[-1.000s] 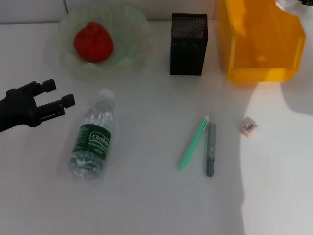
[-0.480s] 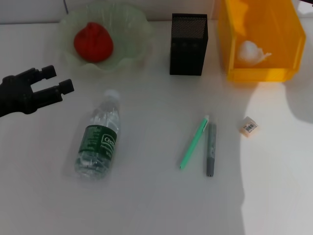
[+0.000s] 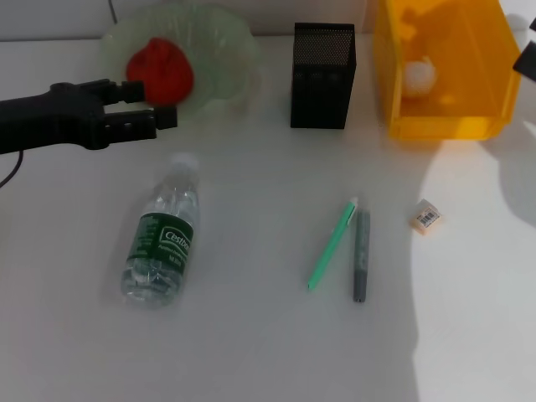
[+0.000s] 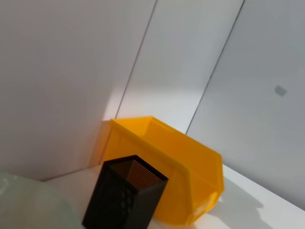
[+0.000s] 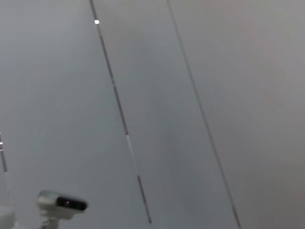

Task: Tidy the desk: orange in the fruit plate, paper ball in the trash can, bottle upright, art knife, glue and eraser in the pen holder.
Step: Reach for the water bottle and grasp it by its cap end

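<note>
Just in front of the fruit plate (image 3: 219, 50), the left gripper (image 3: 166, 107) hangs with its two fingers spread and nothing between them, their tips overlapping the near rim of the pale-green scalloped bowl and sitting close to the orange (image 3: 161, 69), which lies glossy and lumpy inside it. A careless swing from this spot could clip the rim and skid the plate, or nudge the fruit out.

Below the plate, nearer the robot, the bottle (image 3: 161, 242) lies on its side on the bench (image 3: 251, 335), clear plastic with a dark green label, its white cap pointing up toward the gripper. It is round and slick, so it will likely roll or squirt away if pinched off-centre, and may topple if stood unevenly.

Right of the plate stands the pen holder (image 3: 323, 75), a tall black mesh cup. Well in front of it lie a green pen-like tool (image 3: 332, 244) and a grey one (image 3: 360, 255) almost touching; grasping one may drag the other. Farther right sits the small beige eraser (image 3: 425, 217).

Right of the pen holder, the orange-yellow trash can (image 3: 444, 71) already holds the white paper ball (image 3: 420, 75). Only a dark edge shows beyond it at the frame's right; the right gripper is spread.
</note>
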